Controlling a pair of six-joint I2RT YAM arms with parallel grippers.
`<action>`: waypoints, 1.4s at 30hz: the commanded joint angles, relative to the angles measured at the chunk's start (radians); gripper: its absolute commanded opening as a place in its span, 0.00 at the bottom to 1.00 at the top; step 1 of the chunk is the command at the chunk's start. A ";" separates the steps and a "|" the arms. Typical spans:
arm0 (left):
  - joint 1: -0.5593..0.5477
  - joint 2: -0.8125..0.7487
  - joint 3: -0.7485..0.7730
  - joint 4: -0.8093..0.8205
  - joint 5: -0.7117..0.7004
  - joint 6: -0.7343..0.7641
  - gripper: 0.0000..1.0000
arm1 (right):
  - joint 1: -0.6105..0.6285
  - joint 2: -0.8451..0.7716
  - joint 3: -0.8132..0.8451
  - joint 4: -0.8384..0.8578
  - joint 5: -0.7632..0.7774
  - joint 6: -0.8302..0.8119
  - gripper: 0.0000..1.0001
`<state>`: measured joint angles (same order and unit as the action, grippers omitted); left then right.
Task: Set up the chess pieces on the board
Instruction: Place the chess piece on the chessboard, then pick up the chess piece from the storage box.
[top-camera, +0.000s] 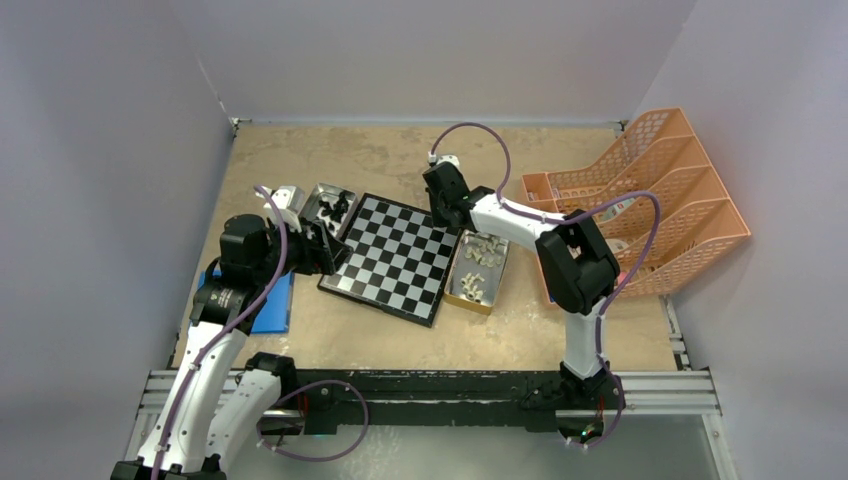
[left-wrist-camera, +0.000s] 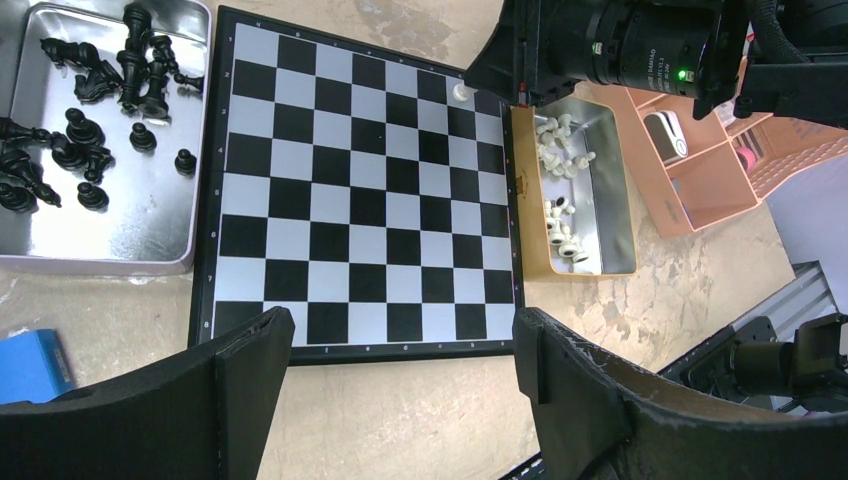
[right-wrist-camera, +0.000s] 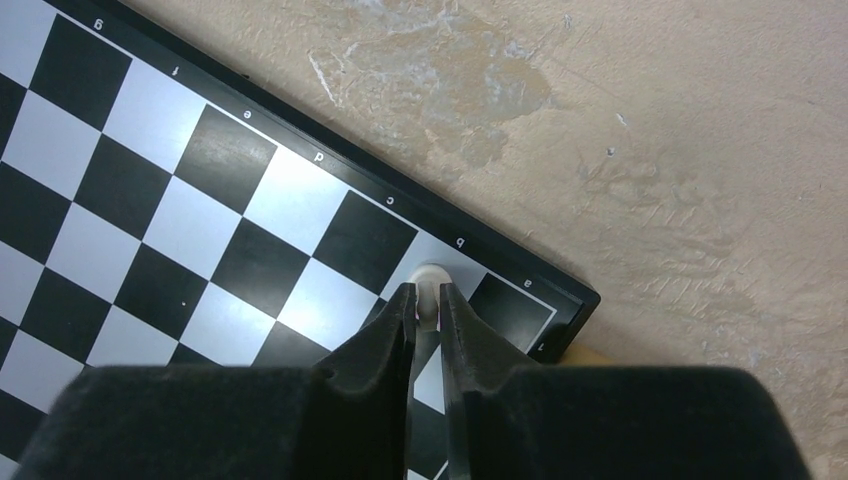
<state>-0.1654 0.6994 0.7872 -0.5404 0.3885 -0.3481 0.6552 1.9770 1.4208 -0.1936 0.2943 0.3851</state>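
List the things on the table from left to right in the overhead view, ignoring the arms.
Blue pad → tray of black chess pieces → chessboard → tray of white chess pieces → orange rack.

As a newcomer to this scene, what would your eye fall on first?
The board, nearly bare: one white piece stands near its far right corner, between the right jaws. Black pieces lie heaped in the left tray, white ones in the right tray.
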 joint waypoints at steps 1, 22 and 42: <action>-0.005 -0.004 -0.002 0.031 -0.004 0.000 0.81 | 0.001 0.014 0.041 -0.006 0.003 0.000 0.20; -0.005 0.003 -0.003 0.031 -0.007 0.000 0.81 | 0.003 -0.191 -0.015 -0.027 0.033 0.016 0.40; -0.004 -0.010 -0.005 0.031 -0.005 -0.002 0.81 | -0.003 -0.417 -0.383 0.032 0.045 0.072 0.25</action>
<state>-0.1654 0.7033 0.7872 -0.5404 0.3882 -0.3481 0.6552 1.5677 1.0550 -0.2234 0.3305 0.4339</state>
